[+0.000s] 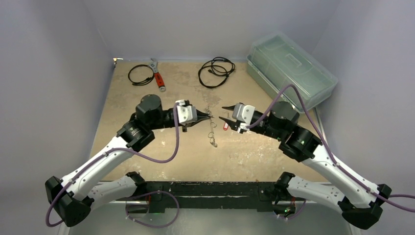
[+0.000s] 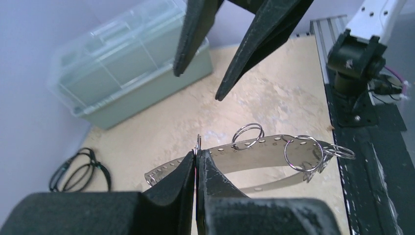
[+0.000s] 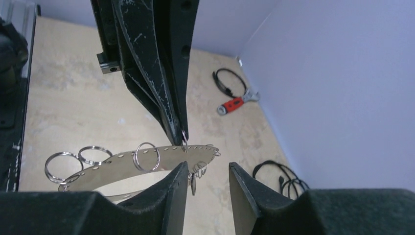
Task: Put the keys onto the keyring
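— Above the desk [image 1: 254, 156], our left hand [image 1: 206, 116] pinches the keyring [image 1: 211, 131] shut; its length runs toward our bases.
— Our right hand [image 1: 224, 113] gapes just beside it, nearer the red key [image 1: 225, 126].

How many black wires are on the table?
2. One cable lies at the far left beside the wrench; the other lies at the far middle, nearer the box. None looks hidden.
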You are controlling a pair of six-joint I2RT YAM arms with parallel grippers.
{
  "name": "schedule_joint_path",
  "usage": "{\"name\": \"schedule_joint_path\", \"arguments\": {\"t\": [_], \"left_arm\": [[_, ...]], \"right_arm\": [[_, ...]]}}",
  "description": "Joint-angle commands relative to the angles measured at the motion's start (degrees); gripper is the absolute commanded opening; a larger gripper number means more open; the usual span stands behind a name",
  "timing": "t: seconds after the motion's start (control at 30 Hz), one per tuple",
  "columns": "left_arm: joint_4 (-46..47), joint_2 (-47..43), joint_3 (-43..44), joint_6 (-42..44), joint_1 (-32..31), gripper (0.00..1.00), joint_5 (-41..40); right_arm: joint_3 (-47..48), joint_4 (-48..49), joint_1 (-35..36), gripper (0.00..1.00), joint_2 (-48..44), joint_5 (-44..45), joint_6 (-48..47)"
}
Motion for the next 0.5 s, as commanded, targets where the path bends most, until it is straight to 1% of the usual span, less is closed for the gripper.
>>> {"name": "schedule_joint_path", "arguments": {"t": [0.0, 0.1, 0.23, 0.47], "left_arm": [[12.22, -4.39, -1.53, -4.47, 1.45, 0.0, 2.06], [13.57, -5.51, -2.0, -5.31, 1.53, 0.0, 3.12], [14.05, -6.33, -2.22, -5.78, 1.55, 0.0, 4.1], [15.57, -6.6, -2.89, -7.03, 1.61, 0.0, 5.95]], "right_arm": [[-1.96, 9.1, 0.09, 0.39, -1.85, 0.17, 3.06], [-2.22, 10.57, 0.09, 0.36, -1.52, -1.36, 4.0], [-1.27, 11.25, 0.09, 0.35, -0.33, -5.92, 4.72], [-1.11, 14.48, 0.09, 0.32, -0.01, -10.22, 5.98]]}}
